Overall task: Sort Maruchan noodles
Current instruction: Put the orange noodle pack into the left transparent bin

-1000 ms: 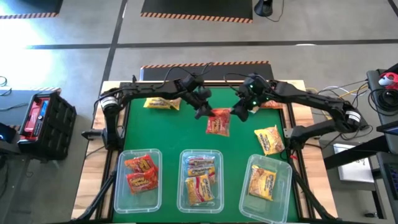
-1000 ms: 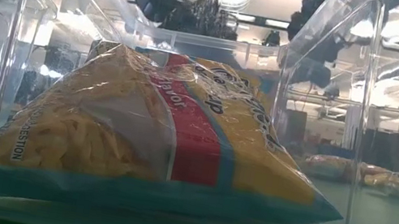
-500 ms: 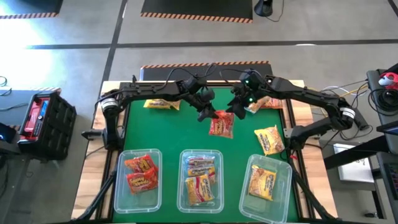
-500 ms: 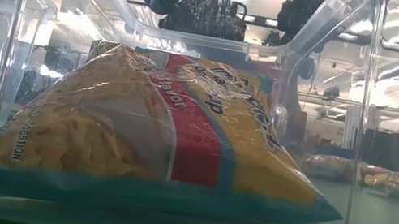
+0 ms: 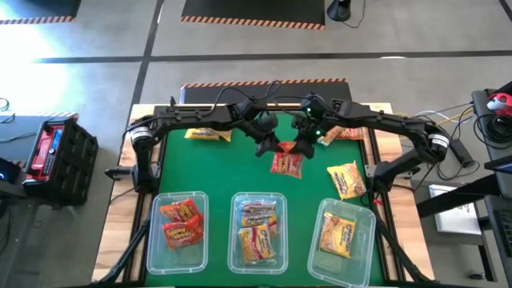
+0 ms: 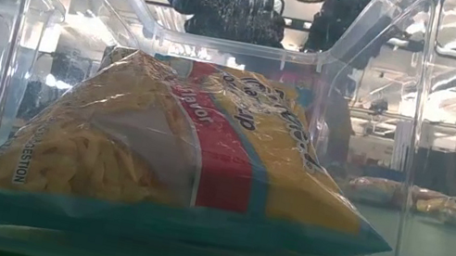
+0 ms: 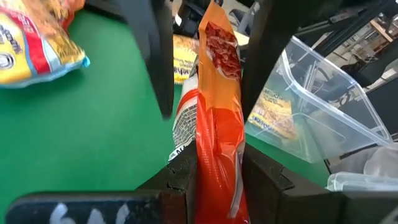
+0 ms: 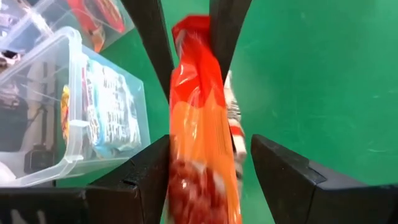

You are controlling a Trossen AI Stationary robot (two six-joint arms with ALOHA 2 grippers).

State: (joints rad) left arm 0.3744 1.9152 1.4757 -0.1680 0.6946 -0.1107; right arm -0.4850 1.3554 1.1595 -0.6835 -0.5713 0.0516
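Since a second ago the right gripper [image 5: 302, 144] has edged a little further in at mid-table, and the red-orange ramen packet [image 5: 286, 162] has stayed in about the same spot; both grippers now meet over its top edge, just past the centre of the green mat [image 5: 216, 172].

The left gripper [image 5: 266, 145] is clamped on the packet: in its wrist view the wrapper is pinched flat between the two dark fingers [image 7: 180, 177]. The right gripper's jaws stand apart, one on each side of the same packet, and the right wrist view shows a gap between wrapper and the fingers [image 8: 280, 168], so it is not yet gripping.

This looks like a handover or a two-handed re-grip. To do it well, the right jaws should close on a flat part of the wrapper clear of the left fingers, and the left should let go only once that pinch is firm; the crinkly plastic is likely to slip or fold.

The packet probably belongs in the tub at 7 o'clock [image 5: 152, 240], which already holds red-orange packets. The tub at 6 o'clock [image 5: 236, 240] holds yellow-pink ones and the tub at 5 o'clock [image 5: 364, 248] a yellow one. Loose packets wait at 10 o'clock [image 5: 208, 134], 2 o'clock [image 5: 342, 133] and 4 o'clock [image 5: 346, 179].
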